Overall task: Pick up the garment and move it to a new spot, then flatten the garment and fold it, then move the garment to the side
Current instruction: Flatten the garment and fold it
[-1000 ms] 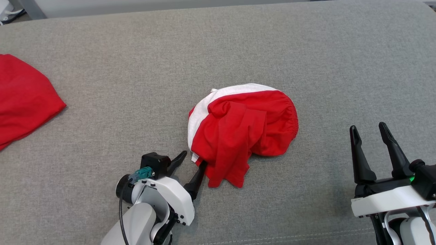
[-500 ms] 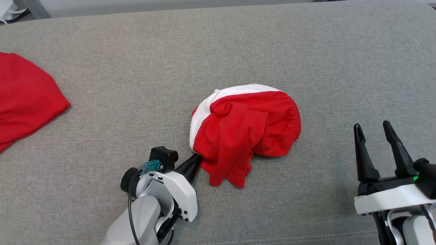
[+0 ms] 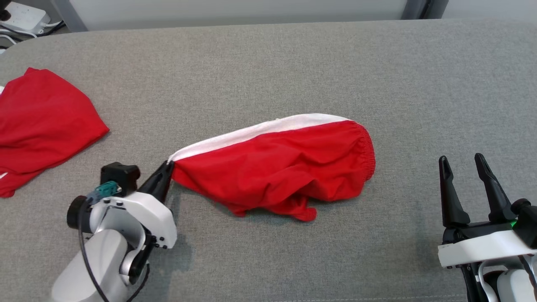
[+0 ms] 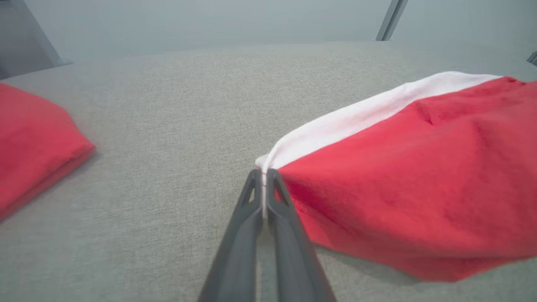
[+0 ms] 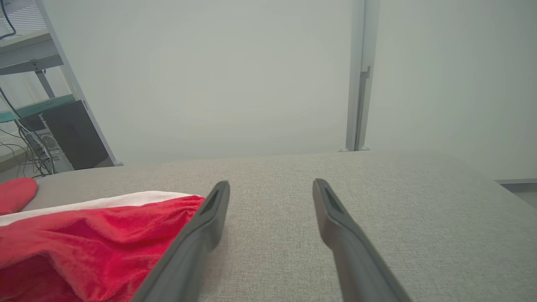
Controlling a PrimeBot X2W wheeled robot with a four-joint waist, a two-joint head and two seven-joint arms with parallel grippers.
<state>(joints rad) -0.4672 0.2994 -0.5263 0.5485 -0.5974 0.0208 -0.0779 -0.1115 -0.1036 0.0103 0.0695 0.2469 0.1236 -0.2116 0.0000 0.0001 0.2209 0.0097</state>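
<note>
The garment point(image 3: 277, 165) is a pair of red shorts with a white side stripe, lying stretched out across the middle of the grey padded table point(image 3: 268, 63). My left gripper point(image 3: 169, 165) is shut on the garment's left corner, where the white stripe ends. The left wrist view shows that corner point(image 4: 264, 165) pinched between my left gripper's point(image 4: 263, 173) closed fingers. My right gripper point(image 3: 460, 161) stands open at the lower right, apart from the garment's gathered waistband point(image 3: 366, 147). In the right wrist view the garment point(image 5: 92, 239) lies left of my open right gripper point(image 5: 270, 186).
A second red cloth point(image 3: 40, 126) lies at the table's left edge, also seen as a red cloth point(image 4: 33, 147) in the left wrist view. A white power strip point(image 3: 23, 16) sits beyond the far left corner. Shelving point(image 5: 37, 105) stands past the table.
My left gripper shut on the garment's corner and pulled it to the left, stretching the crumpled heap into a long shape. The head camera shifted. The right gripper stayed open.
</note>
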